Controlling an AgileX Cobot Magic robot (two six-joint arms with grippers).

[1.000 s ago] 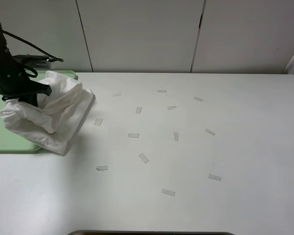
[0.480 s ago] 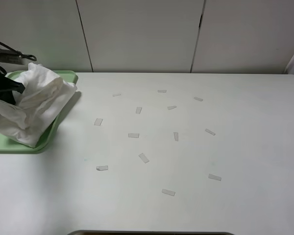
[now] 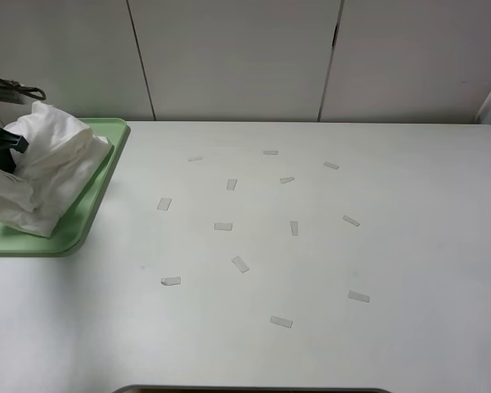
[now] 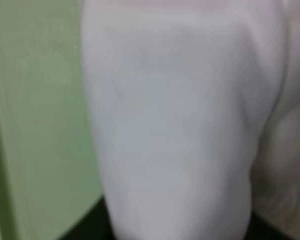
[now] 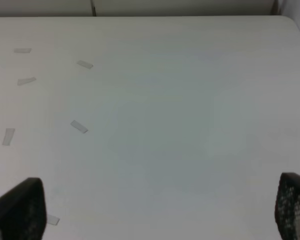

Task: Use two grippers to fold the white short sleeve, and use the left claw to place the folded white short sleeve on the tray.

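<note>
Left claw [image 3: 2,146] grips crumpled soft white short sleeve [image 3: 45,172].

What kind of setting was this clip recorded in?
Most likely a lab or test bench, not a home. A bare white table stands against plain pale wall panels, small tape strips are scattered over it like position markers, and a green tray holds the white shirt.

The high exterior camera looks down across the broad white tabletop [image 3: 327,246]. The left wrist camera sits pressed close to crumpled off-white cotton cloth [image 4: 180,115] over a light green plastic tray [image 4: 35,125], blurred. The right wrist camera looks from higher up at the same tabletop's scattered small pale tape strips [image 5: 79,126].
</note>
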